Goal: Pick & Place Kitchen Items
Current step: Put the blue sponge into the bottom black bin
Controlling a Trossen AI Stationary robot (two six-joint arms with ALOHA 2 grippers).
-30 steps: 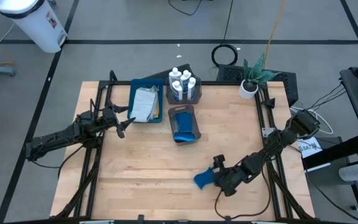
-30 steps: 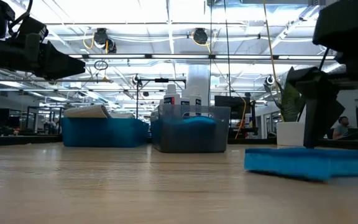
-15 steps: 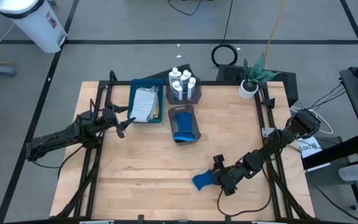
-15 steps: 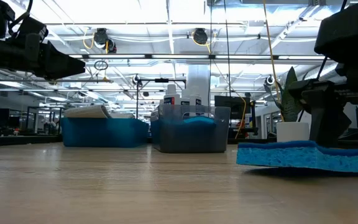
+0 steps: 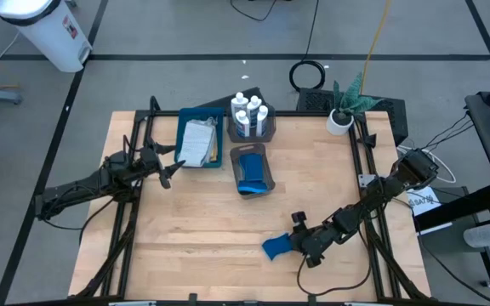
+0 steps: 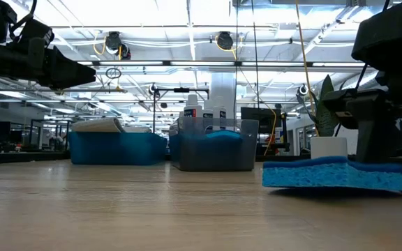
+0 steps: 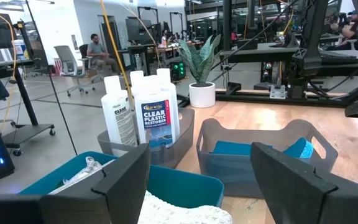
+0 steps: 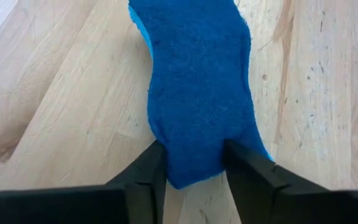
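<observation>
Visibly pinched blue sponge (image 8: 197, 93), waisted between right end effector (image 8: 194, 168) fingers

The wooden table (image 5: 185, 246) has lots of bare room in its near half. At six o'clock and seven o'clock nothing lies on the wood, so a gripper could move there freely.

At five o'clock a blue sponge (image 5: 276, 247) lies on the wood, and the right gripper (image 5: 294, 244) pinches its end. That corner is blocked.

At twelve o'clock things stand close together: a blue tray (image 5: 200, 140), a grey bin with white bottles (image 5: 251, 113), and a grey bin with sponges (image 5: 251, 169) just in front. A plant pot (image 5: 340, 121) stands at one o'clock.

The left gripper (image 5: 170, 172) hangs at nine o'clock, just beside the tray, fingers apart.
</observation>
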